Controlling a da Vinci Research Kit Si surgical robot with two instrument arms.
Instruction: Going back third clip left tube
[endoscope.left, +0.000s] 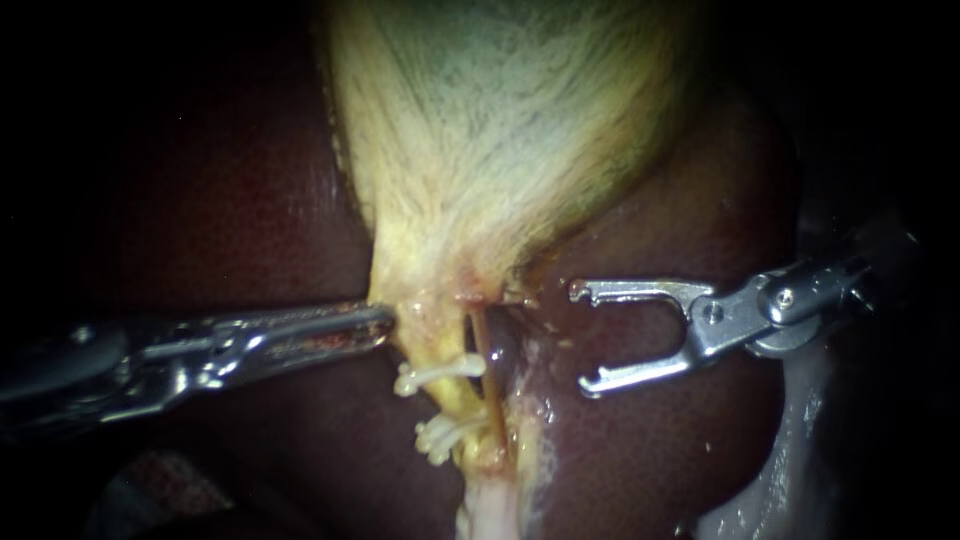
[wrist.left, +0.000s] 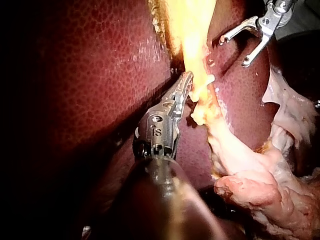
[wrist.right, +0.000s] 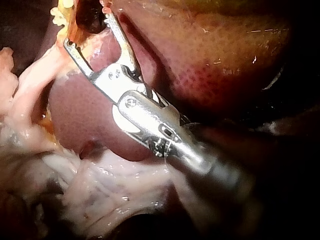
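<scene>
The pale yellow gallbladder (endoscope.left: 500, 130) narrows down to a yellowish left tube (endoscope.left: 462, 405) on the dark red liver (endoscope.left: 250, 200). Three white clips cross this tube, an upper clip (endoscope.left: 440, 372) and two lower clips bunched close together. A thin reddish tube (endoscope.left: 492, 350) runs just right of it. My left instrument (endoscope.left: 385, 320) has its jaws shut on the yellow tissue at the gallbladder's neck, above the clips (wrist.left: 197, 115). My right instrument (endoscope.left: 580, 338) stands to the right of the tubes, apart from them, jaws wide open and empty (wrist.right: 87, 30).
Pale loose fatty tissue (endoscope.left: 790, 450) lies at the lower right, under the right instrument's shaft (wrist.right: 100, 190). Liver surface (endoscope.left: 650, 440) fills the space between the right instrument's jaws and the tubes.
</scene>
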